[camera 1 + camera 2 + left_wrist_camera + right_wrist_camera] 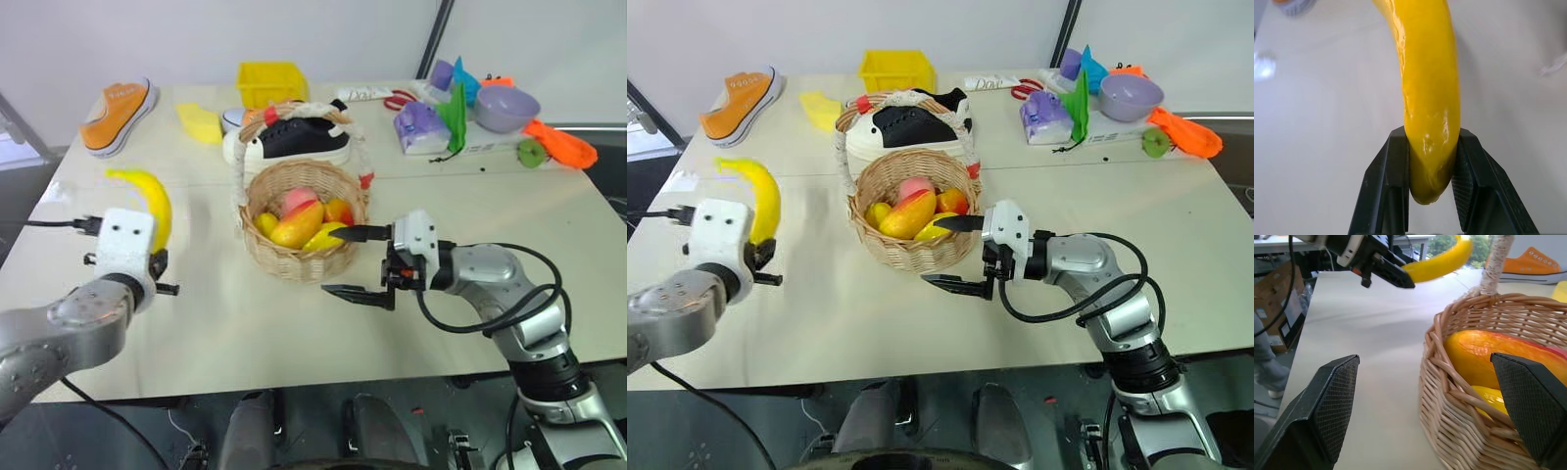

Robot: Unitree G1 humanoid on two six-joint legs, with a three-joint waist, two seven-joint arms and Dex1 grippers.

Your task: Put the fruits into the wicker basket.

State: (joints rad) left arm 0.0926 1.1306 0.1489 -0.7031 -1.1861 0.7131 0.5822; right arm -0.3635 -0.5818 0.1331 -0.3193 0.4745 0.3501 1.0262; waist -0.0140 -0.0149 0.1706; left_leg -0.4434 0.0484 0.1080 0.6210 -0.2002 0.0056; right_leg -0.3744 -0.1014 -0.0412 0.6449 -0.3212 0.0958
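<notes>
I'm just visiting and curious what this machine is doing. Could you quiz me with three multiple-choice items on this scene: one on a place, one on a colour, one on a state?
1. Where is the banana?
A. in the wicker basket
B. in the left end effector
C. on the orange shoe

2. What colour is the plastic bin behind the wicker basket?
A. yellow
B. blue
C. black

3. How is the right end effector?
A. shut on a mango
B. shut on nothing
C. open

Answers: 1 B, the left end effector clamps the banana's end. 2 A, it is bright yellow. 3 C, its fingers stand wide apart by the basket's rim.
</notes>
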